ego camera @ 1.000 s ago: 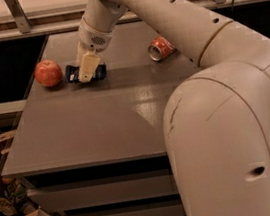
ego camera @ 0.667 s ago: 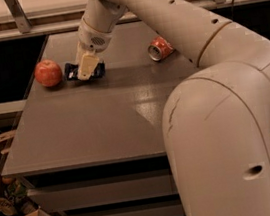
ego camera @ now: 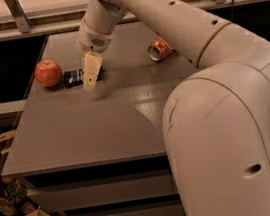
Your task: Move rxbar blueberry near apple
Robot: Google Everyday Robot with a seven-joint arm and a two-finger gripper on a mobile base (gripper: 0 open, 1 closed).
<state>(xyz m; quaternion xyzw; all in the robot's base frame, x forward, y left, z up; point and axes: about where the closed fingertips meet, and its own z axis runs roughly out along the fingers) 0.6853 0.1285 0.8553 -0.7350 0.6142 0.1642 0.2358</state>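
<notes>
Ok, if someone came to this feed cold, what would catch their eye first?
The big white arm fills the right side and reaches across the grey table toward its far left corner. There the gripper hangs in front of the right part of the rxbar blueberry, which lies flat close beside the apple. A crushed soda can lies apart, further right.
</notes>
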